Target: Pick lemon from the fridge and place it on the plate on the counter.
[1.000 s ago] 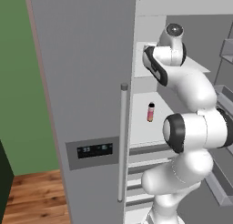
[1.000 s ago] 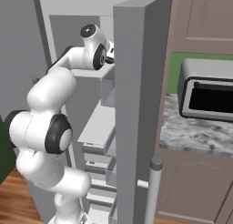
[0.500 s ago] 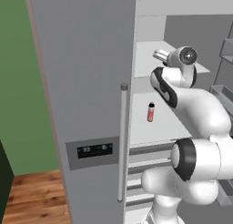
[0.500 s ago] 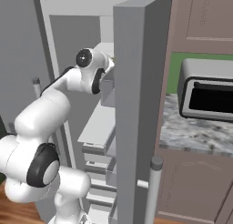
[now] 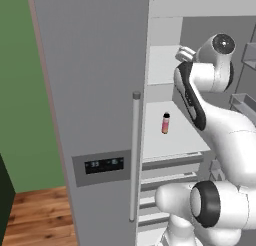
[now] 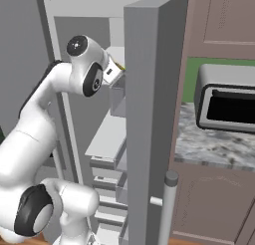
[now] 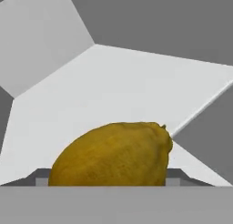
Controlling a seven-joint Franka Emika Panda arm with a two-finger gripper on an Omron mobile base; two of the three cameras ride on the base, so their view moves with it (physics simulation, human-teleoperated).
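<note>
Inside the open fridge (image 5: 100, 90), the white arm reached up to the shelf above the one carrying a slim pink bottle (image 5: 165, 123) with a black cap. In the hand view the lemon (image 7: 113, 155) sat right up against the camera, dark yellow and a bit olive, resting low in the frame with a white fridge shelf (image 7: 136, 91) spreading out behind it. The fingers (image 7: 107, 181) sat on either side of the fruit at the bottom edge (just small grey bits poking out left and right of it), and honestly I couldn't tell whether they were clamped on it or only straddling it. From the right base view a tiny sliver of yellow showed at the end of the hand, just beside the edge of the open grey door (image 6: 149, 114).

Off to the right of the fridge, the marbled worktop (image 6: 209, 147) ran over brown cabinet doors, with a toaster oven (image 6: 226, 97) standing on it. The long bar handle (image 5: 134, 155) and the dark display panel (image 5: 102, 165) were on the closed left door, and the pink bottle stood upright, well apart from the hand
</note>
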